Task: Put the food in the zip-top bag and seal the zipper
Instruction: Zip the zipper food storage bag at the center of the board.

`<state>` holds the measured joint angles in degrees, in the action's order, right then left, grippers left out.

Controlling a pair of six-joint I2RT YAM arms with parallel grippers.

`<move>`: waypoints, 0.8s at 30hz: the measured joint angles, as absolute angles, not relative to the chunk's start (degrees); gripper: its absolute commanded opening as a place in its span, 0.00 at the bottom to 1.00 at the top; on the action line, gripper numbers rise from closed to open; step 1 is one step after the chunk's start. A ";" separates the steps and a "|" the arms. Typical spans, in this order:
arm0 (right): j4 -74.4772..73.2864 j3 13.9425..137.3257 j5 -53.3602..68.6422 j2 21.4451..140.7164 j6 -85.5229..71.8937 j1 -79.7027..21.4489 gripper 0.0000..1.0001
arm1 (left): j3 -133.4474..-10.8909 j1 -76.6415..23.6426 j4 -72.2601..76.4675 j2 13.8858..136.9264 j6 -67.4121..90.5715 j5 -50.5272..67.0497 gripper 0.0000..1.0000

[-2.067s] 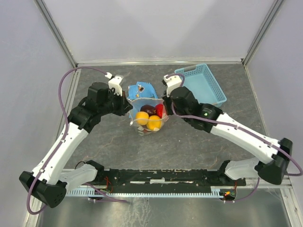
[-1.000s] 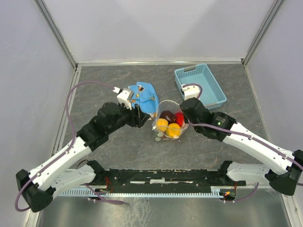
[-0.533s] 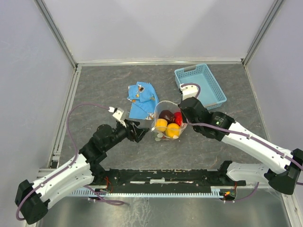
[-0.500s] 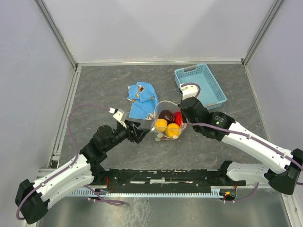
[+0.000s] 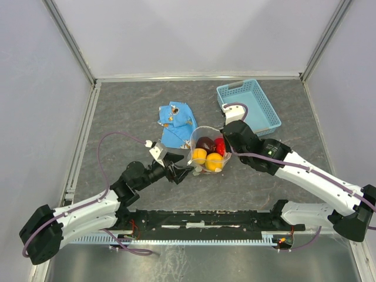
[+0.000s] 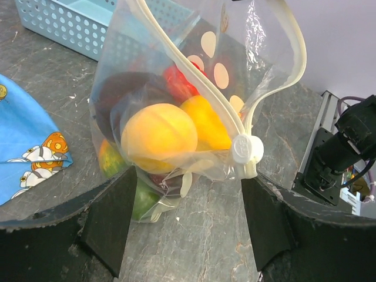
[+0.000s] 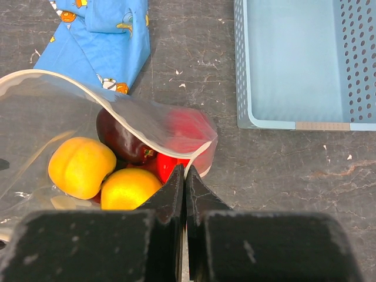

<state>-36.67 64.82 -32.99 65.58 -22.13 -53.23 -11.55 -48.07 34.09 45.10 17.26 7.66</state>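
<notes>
Fruit (image 6: 158, 136) sits inside the bag (image 5: 207, 150), just beside the basket (image 5: 258, 100). Your right gripper (image 7: 185, 176) is clamped on the bag's rim. Your left gripper (image 6: 188, 183) gapes wide, empty. Close it squarely on the zipper (image 6: 197, 85) at its slider (image 6: 247, 150).

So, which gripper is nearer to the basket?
Right. The right gripper, shut on the bag's rim, sits just off the basket's near-left corner. The left gripper, open, is at the bag's opposite side, farther away.
</notes>
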 measured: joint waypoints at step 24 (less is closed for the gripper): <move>-38.89 64.75 -33.12 61.36 -22.20 -53.23 0.13 | -15.22 -48.90 35.79 42.26 13.43 2.55 0.03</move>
